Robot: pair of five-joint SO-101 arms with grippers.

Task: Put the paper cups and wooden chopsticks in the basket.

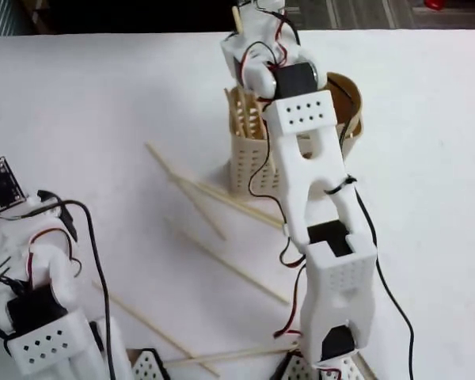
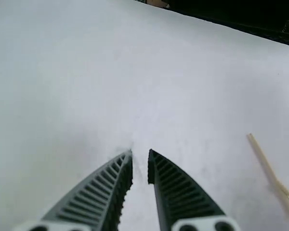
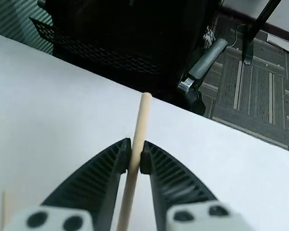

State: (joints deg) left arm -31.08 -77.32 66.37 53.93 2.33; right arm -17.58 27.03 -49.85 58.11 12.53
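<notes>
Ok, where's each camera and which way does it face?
High view: fixed overhead, looking down on table, basket, left arm, right arm.
Left wrist view: on left arm, facing bare table past the open left end effector.
Right wrist view: on right arm, facing the table's far edge; right end effector grips a chopstick.
Shared: that chopstick, also in high view.
</notes>
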